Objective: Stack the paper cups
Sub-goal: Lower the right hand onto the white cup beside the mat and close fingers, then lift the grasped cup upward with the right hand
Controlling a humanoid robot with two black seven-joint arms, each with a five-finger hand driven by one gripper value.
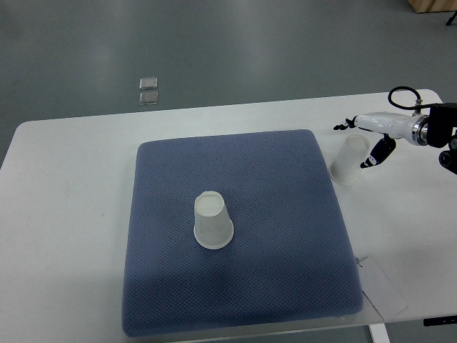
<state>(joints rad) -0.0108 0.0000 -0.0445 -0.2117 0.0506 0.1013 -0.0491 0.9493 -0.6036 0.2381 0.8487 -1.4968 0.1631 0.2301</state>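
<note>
Broadly, a white table point(64, 214) is filling the view, and a blue quilted mat point(235, 286) is lying across its middle, with the work splitting between the mat and the bare strip of table to its right. Only the right arm is showing, coming in from the right edge, and the right hand point(360, 146) is sitting beside the second paper cup point(348, 161), its white thumb-side finger reaching over the cup's upper end and a dark finger hanging down the cup's right flank; the fingers are spread around the cup and whether they are actually pressing on it cannot be told from this height. That cup is resting on the table just off the mat's right edge, standing upside down with its narrow base up. From the hand, the other paper cup point(213, 221) is lying well apart, down and to the left, near the mat's centre, standing upside down with its narrow base up and its wide rim on the mat. Both cups are looking plain white, thin-walled and undented. No left arm is appearing, so the right hand is plainly the nearer one.
</note>
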